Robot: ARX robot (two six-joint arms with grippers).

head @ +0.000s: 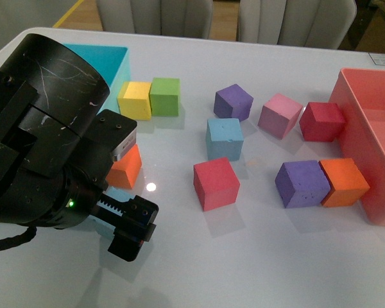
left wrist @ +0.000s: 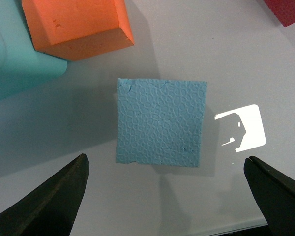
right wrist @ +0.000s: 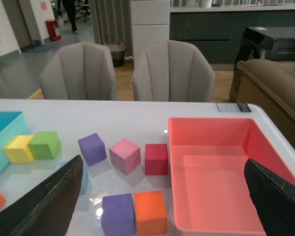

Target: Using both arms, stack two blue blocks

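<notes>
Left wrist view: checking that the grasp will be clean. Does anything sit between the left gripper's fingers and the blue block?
Nothing visible does. The blue block lies alone on the table, in line with the gap of the open left gripper. The orange block sits beyond it, apart from it and clear of the fingers.

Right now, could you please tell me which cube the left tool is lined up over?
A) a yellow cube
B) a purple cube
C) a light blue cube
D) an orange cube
C: in the left wrist view a light blue cube sits centred in line with the gap of the open left tool, touching neither finger, while the orange cube lies off to one side.
</notes>
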